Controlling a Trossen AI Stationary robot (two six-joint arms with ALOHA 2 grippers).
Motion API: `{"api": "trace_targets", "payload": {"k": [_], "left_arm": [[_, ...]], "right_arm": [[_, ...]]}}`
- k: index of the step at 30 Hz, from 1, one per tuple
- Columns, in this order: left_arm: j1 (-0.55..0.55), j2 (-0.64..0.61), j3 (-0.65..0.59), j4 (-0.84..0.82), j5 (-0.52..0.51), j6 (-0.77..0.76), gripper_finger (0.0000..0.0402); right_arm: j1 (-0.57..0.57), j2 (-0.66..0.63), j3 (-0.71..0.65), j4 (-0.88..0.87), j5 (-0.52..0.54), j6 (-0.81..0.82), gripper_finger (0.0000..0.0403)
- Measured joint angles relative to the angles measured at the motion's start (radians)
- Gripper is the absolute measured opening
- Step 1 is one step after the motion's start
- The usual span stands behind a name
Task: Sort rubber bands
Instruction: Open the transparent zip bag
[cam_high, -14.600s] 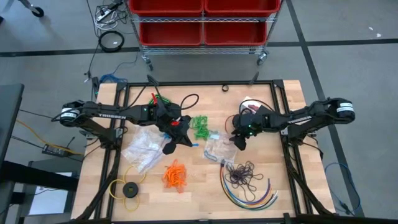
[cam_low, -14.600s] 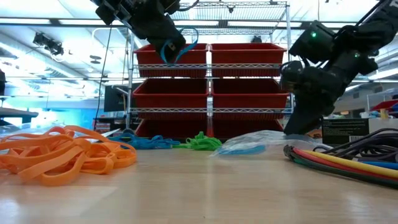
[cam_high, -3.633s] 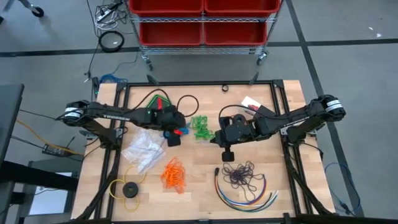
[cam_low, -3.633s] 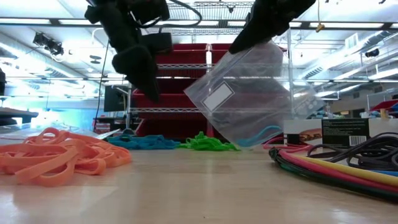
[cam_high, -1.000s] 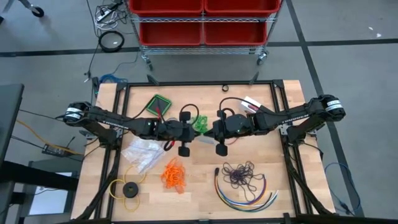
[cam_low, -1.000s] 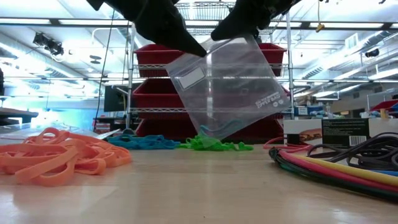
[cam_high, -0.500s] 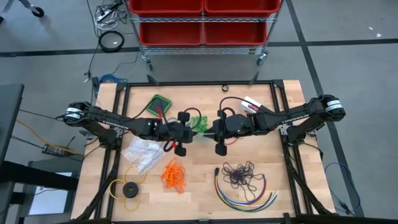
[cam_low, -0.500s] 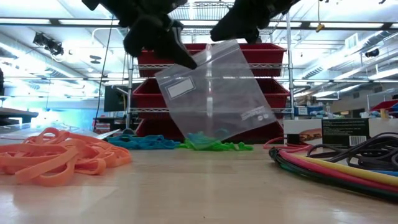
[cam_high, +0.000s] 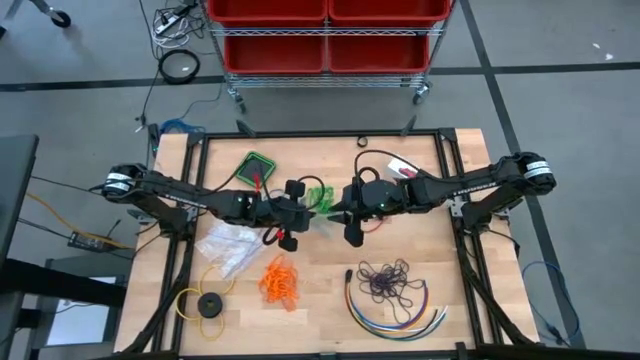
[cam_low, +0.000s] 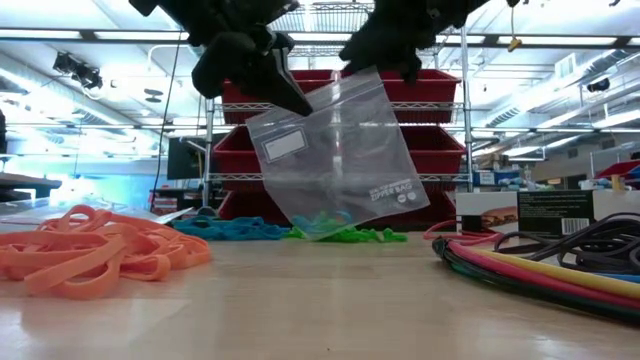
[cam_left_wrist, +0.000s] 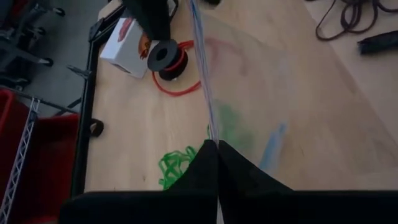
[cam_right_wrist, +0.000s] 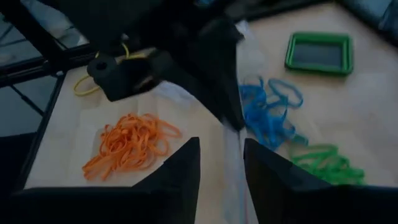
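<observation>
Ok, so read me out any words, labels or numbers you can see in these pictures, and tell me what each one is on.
Nothing can be read for certain.
zip bag: a short line of print near its lower corner, too blurred to read; its white label patch looks blank.
black sign behind the table: several white lines, too small to read.

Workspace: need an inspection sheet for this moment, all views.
Surface: wooden table in a black frame.
Job's things: orange bands, green bands, blue bands, purple bands in separate piles; clear bag in the air with a few blue bands at its bottom.
Clutter: crumpled bags, green pad, yellow ring with a black disc.
Grippers: left pincer shut on the bag's corner; right pincer open at the bag's top edge.
Cables: multicoloured cables near the purple bands.
Surroundings: red bin rack behind the table.
</observation>
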Motion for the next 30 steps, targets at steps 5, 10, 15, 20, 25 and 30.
{"api": "trace_targets", "payload": {"k": [5, 10, 15, 20, 25, 30], "left_arm": [[-0.014, 0.0, 0.008, -0.003, -0.016, 0.014, 0.0], [-0.016, 0.0, 0.041, -0.013, -0.037, 0.017, 0.0], [-0.016, 0.0, 0.062, -0.031, -0.037, 0.018, 0.0], [-0.016, 0.0, 0.062, -0.044, -0.036, 0.018, 0.0], [-0.016, 0.0, 0.062, -0.052, -0.036, 0.018, 0.0], [-0.016, 0.0, 0.061, -0.09, -0.025, 0.017, 0.0]], "right_arm": [[-0.027, 0.008, 0.0, -0.053, -0.043, 0.025, 0.0109], [-0.034, 0.037, 0.001, -0.08, -0.087, 0.035, 0.0109], [-0.033, 0.077, 0.001, -0.088, -0.105, 0.041, 0.0107], [-0.034, 0.088, 0.0, -0.074, -0.104, 0.041, 0.0106], [-0.037, 0.077, 0.0, -0.037, -0.105, 0.041, 0.01], [-0.046, 0.063, 0.0, 0.009, -0.129, 0.048, 0.0096]]}}
